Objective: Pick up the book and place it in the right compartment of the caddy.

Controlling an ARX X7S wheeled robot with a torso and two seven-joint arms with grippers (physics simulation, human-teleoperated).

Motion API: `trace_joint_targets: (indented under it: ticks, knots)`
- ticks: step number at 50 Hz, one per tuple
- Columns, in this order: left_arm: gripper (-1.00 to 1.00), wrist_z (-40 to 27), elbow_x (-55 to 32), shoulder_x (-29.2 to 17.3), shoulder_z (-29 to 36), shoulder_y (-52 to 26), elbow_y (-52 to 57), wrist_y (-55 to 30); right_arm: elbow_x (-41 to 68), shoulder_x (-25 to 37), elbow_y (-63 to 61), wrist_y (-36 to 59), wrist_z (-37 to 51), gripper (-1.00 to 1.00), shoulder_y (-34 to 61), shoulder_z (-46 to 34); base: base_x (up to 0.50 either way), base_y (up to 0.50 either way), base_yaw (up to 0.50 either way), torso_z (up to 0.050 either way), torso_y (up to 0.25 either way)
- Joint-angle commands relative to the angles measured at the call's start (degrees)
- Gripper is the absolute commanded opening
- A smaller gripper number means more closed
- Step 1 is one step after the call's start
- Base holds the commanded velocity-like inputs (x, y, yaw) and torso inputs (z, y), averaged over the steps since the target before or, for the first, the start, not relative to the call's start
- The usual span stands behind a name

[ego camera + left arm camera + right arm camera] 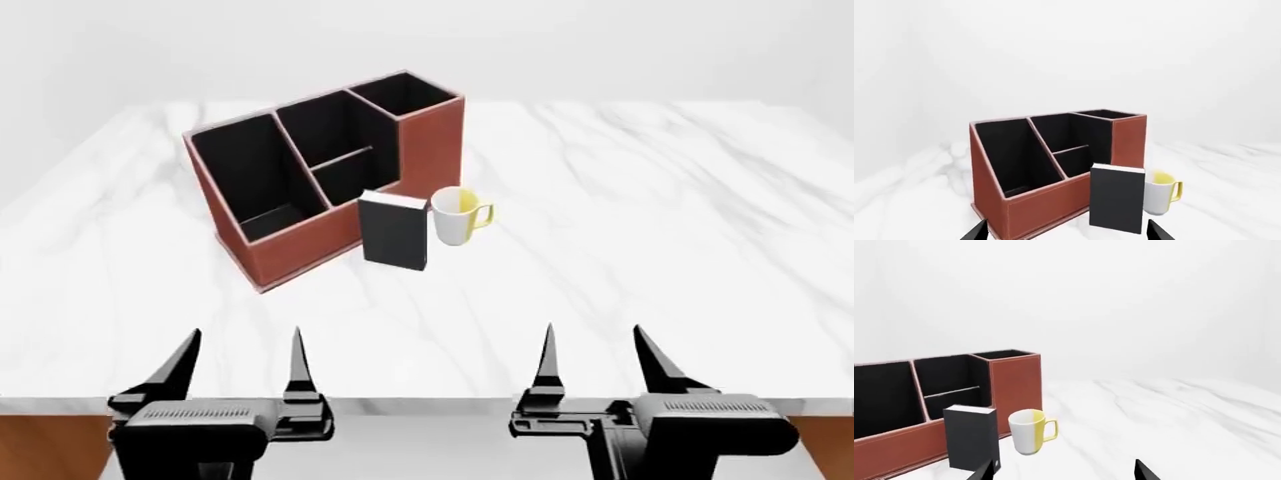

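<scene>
Both end effectors hang open and empty at the worktop's near edge.

The left end effector (248, 355) and right end effector (593, 352) have fingers spread, well short of the book (395, 232). It stands upright on the white marble worktop (641, 240), just before the caddy (287, 235), beside a mug (454, 216); the right compartment (407, 95) sits at the caddy's far end.

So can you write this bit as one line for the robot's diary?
stage: before pickup | book: upright by caddy, beside mug | right compartment: no book | left gripper: open | right gripper: open
</scene>
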Motion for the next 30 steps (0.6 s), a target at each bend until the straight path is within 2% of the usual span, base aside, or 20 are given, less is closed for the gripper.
trace_joint_targets:
  ticks: [1, 30]
  knots:
    - [1.00, -1.42, -0.53, -1.02, 0.37, 0.99, 3.71, -1.29, 1.81, 1.06, -3.61, 1.87, 0.64, 1.00, -0.73, -0.54, 0.50, 0.00, 0.00, 0.000, 0.000]
    - [1.00, -3.37, -1.38, -2.60, 1.66, 1.92, 5.85, -0.71, 1.18, 3.13, -3.84, 1.72, 2.74, 1.00, -1.10, -3.23, 0.50, 0.00, 0.00, 0.000, 0.000]
